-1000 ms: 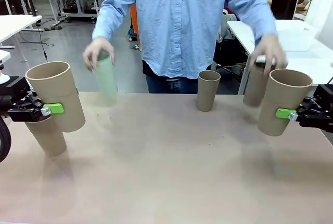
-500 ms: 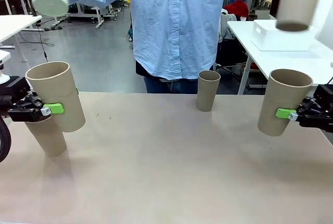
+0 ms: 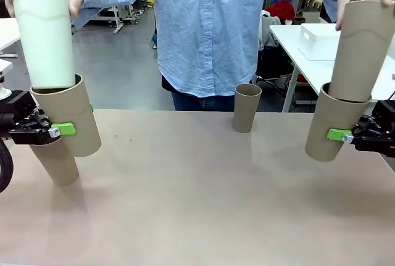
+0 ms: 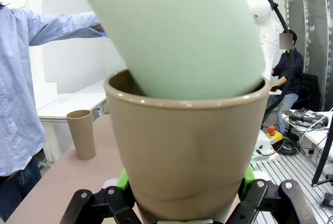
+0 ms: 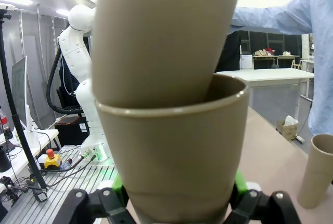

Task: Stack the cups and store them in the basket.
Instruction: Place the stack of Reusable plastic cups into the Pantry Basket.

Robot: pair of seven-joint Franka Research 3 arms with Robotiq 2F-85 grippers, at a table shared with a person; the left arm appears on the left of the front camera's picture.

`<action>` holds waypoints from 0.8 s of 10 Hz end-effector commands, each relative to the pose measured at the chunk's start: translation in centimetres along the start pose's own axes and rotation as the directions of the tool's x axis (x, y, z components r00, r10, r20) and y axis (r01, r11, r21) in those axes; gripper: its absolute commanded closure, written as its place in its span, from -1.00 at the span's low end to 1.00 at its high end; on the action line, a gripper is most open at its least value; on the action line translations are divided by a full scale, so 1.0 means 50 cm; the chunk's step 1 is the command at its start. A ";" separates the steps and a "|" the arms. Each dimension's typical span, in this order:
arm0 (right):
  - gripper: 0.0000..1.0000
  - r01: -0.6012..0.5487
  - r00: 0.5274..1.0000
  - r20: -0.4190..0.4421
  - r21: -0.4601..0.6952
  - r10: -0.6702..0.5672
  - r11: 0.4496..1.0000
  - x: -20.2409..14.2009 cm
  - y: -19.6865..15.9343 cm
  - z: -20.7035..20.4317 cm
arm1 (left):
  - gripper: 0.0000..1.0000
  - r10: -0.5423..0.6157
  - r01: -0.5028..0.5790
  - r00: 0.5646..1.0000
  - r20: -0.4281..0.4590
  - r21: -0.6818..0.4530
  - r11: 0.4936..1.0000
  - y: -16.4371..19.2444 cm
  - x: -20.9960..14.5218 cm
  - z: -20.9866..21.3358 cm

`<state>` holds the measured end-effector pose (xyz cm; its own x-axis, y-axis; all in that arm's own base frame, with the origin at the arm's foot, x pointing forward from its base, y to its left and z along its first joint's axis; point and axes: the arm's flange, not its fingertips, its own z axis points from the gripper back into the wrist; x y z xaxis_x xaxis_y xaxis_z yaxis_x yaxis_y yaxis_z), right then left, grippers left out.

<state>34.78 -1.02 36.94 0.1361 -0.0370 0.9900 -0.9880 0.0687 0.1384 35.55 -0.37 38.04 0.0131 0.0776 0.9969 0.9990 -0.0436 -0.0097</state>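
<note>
left gripper [image 3: 69, 128] clamped the left tan cup [image 3: 69, 112], right gripper [image 3: 334, 134] the right tan cup [image 3: 333, 118] — a hard push (mint cup [image 3: 43, 34], top tan cup [image 3: 361, 50] just inside) could knock them loose.

Front view: fixed at the worktop's [image 3: 197, 204] near edge, midway, facing across to the person [image 3: 213, 31] at the far edge, at middle distance. Wrist views: each sits close behind its own claw, left claw [image 4: 183, 182] and right claw [image 5: 178, 182], looking along it, with the gripped left tan cup [image 4: 182, 146] and right tan cup [image 5: 174, 151] hard against the lens. Shared by all three: the lone tan cup [image 3: 247, 107] near the far edge.
</note>
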 end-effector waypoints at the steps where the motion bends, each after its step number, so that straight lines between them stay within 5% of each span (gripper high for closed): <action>1: -0.74 -0.002 1.000 0.000 -0.004 0.002 1.000 0.009 0.002 0.002 | -0.74 -0.006 0.006 1.000 -0.001 0.001 1.000 0.000 0.004 0.000; 8: -0.74 -0.002 1.000 0.000 -0.004 0.002 1.000 0.009 0.002 0.002 | -0.74 -0.006 0.006 1.000 -0.001 0.001 1.000 0.000 0.004 0.000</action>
<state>34.78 -1.03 36.93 0.1365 -0.0357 0.9900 -0.9879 0.0697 0.1387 35.59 -0.32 37.94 0.0140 0.0726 0.9973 0.9991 -0.0400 -0.0112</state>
